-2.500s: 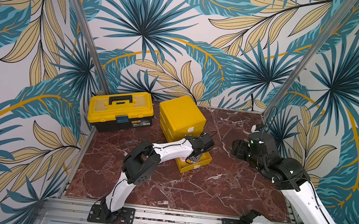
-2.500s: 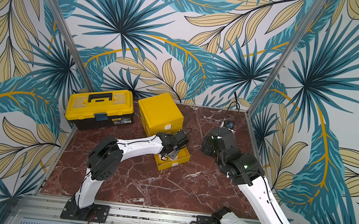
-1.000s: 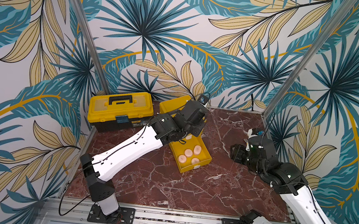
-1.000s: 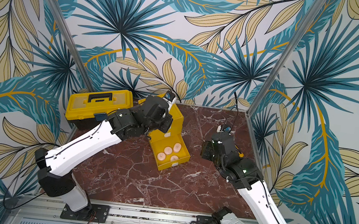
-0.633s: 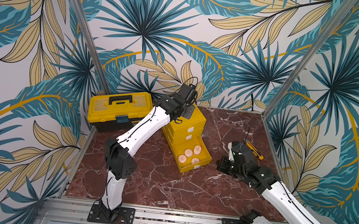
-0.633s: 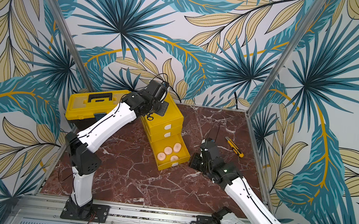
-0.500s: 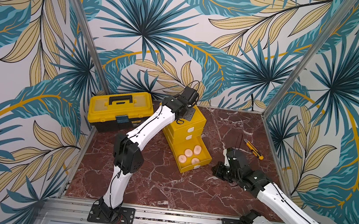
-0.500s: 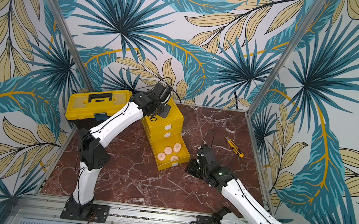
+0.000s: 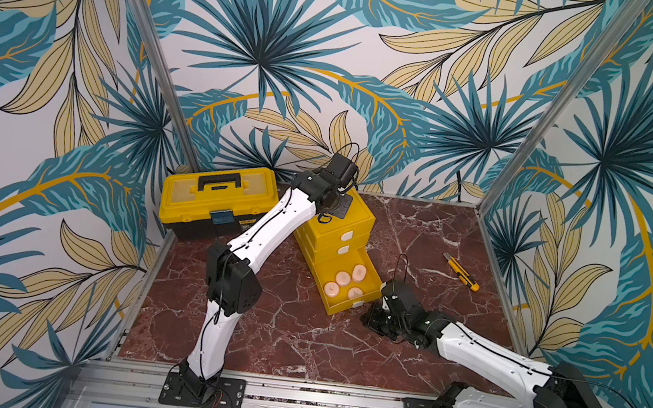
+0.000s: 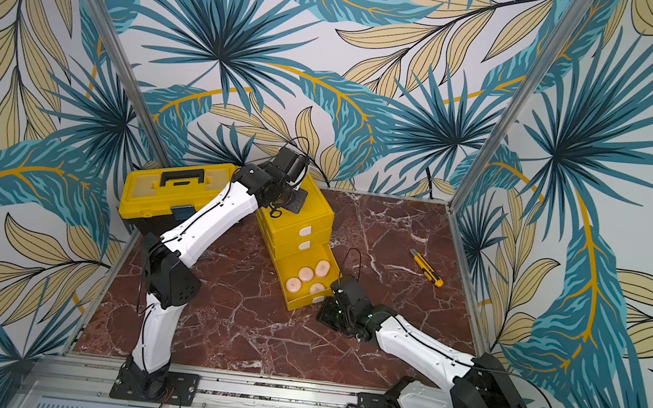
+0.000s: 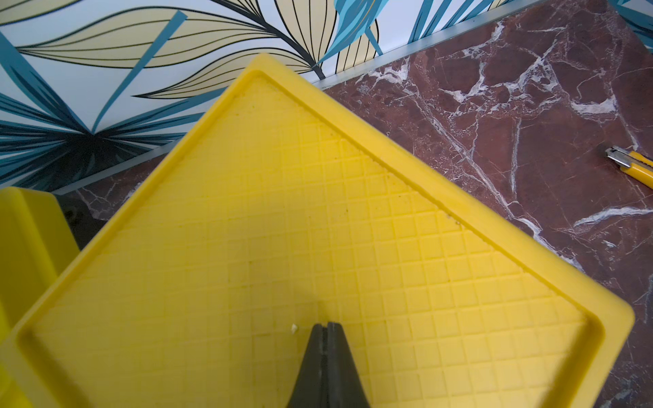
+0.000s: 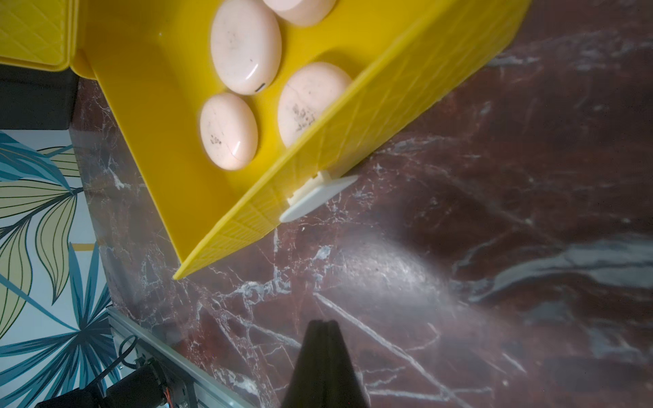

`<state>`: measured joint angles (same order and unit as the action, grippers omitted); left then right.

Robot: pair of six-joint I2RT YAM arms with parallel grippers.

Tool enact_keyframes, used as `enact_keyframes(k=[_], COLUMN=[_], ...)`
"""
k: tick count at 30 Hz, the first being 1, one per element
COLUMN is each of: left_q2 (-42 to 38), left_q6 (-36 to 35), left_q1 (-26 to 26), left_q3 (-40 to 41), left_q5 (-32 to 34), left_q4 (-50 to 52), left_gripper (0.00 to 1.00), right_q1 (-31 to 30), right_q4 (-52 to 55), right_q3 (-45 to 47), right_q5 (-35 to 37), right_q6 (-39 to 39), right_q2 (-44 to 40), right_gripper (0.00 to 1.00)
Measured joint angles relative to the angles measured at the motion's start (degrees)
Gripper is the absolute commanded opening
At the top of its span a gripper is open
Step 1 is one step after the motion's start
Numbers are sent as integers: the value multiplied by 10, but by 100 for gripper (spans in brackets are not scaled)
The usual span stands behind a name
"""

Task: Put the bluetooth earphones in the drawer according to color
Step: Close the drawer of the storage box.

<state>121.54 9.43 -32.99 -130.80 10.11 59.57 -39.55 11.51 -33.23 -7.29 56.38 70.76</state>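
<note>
The small yellow chest [image 9: 356,221] stands at the back centre, and its two upper drawers are closed. The bottom drawer [image 9: 346,305] is pulled out. Several pale pink bluetooth earphones [image 9: 343,277] lie in it, and they also show in the right wrist view, earphones [image 12: 245,46]. My left gripper [image 11: 327,325] is shut and empty, its tip resting on the chest's ribbed top [image 11: 318,212]. My right gripper [image 12: 322,322] is shut and empty, low over the marble just in front of the open drawer's white tab handle [image 12: 318,197]. In a top view the right gripper [image 9: 372,319] sits beside the drawer's front right corner.
A yellow toolbox [image 9: 219,197] with a black handle stands left of the chest. A yellow-black utility knife [image 9: 462,273] lies on the marble at the right. Patterned walls close in three sides, and an aluminium rail [image 9: 295,394] runs along the front.
My left gripper has moved back and settled on the chest's top, shutting. My right arm has dropped and swung left to the drawer's front, shutting, which uncovered the knife.
</note>
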Motion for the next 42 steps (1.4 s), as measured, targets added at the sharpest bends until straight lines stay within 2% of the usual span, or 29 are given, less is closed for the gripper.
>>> enact_keyframes(k=[17,28,42], left_q2=[0,-3,-3], left_q6=[-12,-16,-18], left_q1=[1,3,15], left_q3=[8,16,22], left_q5=[2,-4,-3], left_q4=[-6,-12,-25], left_gripper=[0,0,0], right_q1=[0,0,0], right_q4=[-13,-14,-143], right_q3=[-113,-178,-175], right_q5=[61,110,125], right_q6=[-29,-41,12], right_q2=[160,202,253], right_gripper=[0,0,0])
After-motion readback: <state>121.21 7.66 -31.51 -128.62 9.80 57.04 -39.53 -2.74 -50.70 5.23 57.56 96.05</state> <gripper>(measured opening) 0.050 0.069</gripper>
